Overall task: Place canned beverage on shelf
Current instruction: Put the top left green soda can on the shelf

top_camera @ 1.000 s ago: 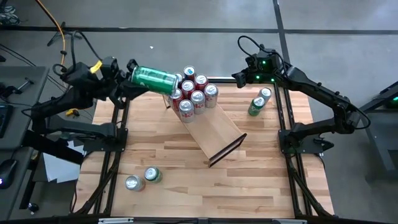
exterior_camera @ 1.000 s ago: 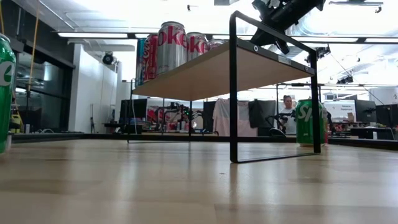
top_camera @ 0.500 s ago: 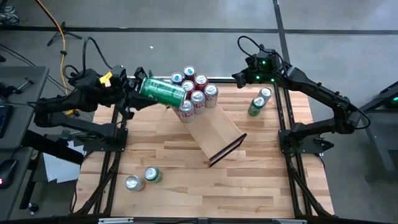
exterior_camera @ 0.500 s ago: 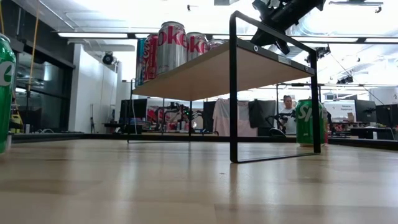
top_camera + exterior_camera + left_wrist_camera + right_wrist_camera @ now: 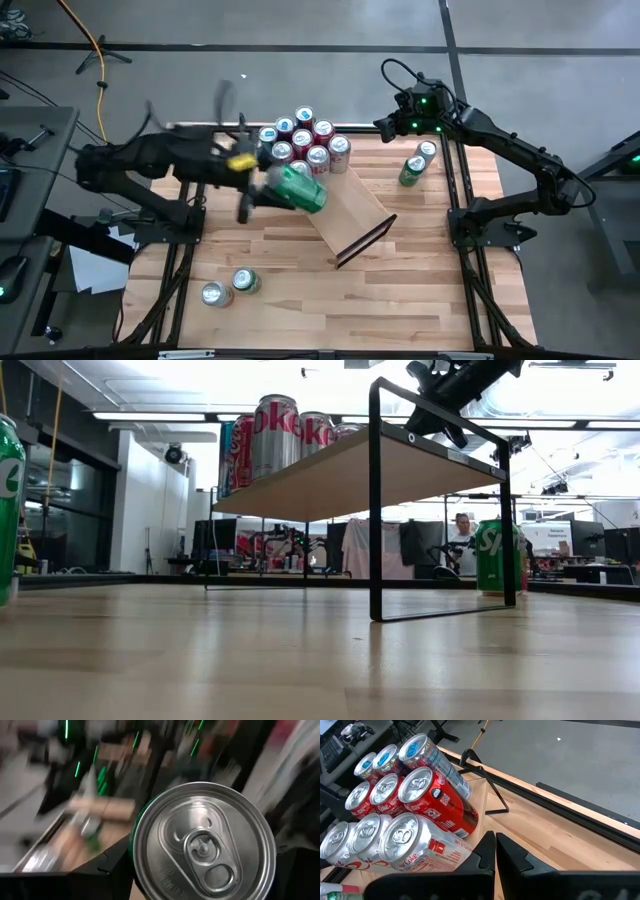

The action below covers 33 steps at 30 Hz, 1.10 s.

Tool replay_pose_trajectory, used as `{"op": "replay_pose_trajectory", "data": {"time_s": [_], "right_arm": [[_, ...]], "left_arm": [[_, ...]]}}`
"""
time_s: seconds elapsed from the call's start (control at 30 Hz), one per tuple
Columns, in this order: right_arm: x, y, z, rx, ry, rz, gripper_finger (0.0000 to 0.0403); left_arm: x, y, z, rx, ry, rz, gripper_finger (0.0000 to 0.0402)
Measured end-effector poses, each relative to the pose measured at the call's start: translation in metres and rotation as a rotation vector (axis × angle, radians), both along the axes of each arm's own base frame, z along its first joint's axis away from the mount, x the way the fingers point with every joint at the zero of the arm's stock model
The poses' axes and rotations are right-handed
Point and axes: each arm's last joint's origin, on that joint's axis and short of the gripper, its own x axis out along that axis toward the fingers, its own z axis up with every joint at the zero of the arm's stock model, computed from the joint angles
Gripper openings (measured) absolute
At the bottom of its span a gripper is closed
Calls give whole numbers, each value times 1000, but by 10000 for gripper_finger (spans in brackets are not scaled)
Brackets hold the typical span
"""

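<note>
Left pincer pinching green can sideways, over bench beside shelf. Right pincer pressed together, empty, at the bench's far edge. Person in the room behind.

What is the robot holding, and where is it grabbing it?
The left gripper holds a green can, gripping it around its side, with the can lying sideways over the shelf. The right gripper is shut and holds nothing.
</note>
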Motion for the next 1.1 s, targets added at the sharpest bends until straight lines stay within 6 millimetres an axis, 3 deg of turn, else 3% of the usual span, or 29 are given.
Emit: {"op": "replay_pose_trajectory", "data": {"time_s": [0.17,0.4,0.53,0.87,1.1], "right_arm": [[0,0,0,-3,6,4,0],[0,0,-1,-8,12,9,0],[0,0,-1,-10,14,11,0],[0,0,-1,-14,17,14,0],[-1,1,-1,-22,31,18,0]], "left_arm": [[32,-9,-17,122,331,88,215],[87,-17,-63,171,528,134,215],[108,-18,-89,167,625,152,216],[141,1,-136,153,801,264,220],[147,14,-141,83,795,334,221]]}}
